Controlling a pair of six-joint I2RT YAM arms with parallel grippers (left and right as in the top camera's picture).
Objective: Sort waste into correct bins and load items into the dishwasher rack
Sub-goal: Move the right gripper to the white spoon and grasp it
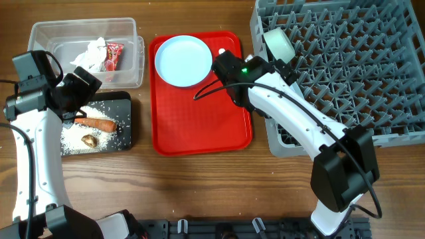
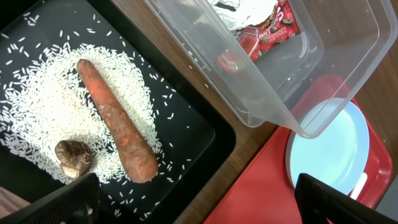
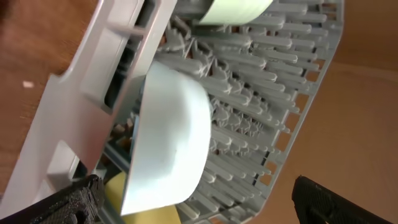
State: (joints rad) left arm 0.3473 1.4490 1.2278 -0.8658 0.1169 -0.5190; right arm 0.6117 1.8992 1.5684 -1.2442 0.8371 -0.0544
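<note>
The clear tub (image 1: 129, 30) holds white tissue (image 1: 89, 54) and a red wrapper (image 1: 114, 54). The black tray (image 1: 123, 136) holds rice (image 1: 73, 136), a carrot stick (image 1: 99, 124) and a brown lump (image 1: 89, 140). My left gripper (image 1: 85, 83) hangs open and empty above the tray and tub (image 2: 199, 202). The pale blue plate (image 1: 182, 61) lies on the red tray (image 1: 199, 126). The grey rack (image 1: 358, 79) holds a green bowl (image 1: 279, 43), a pale blue bowl (image 3: 174, 137) on edge and a yellow cup (image 3: 149, 208). My right gripper (image 3: 199, 199) is open and empty by the rack's left wall.
A white spoon (image 1: 222, 51) lies on the red tray beside the plate. The right arm (image 1: 292, 113) crosses the rack's front left corner. Bare wooden table lies in front of the trays. A second blue bowl is out of view.
</note>
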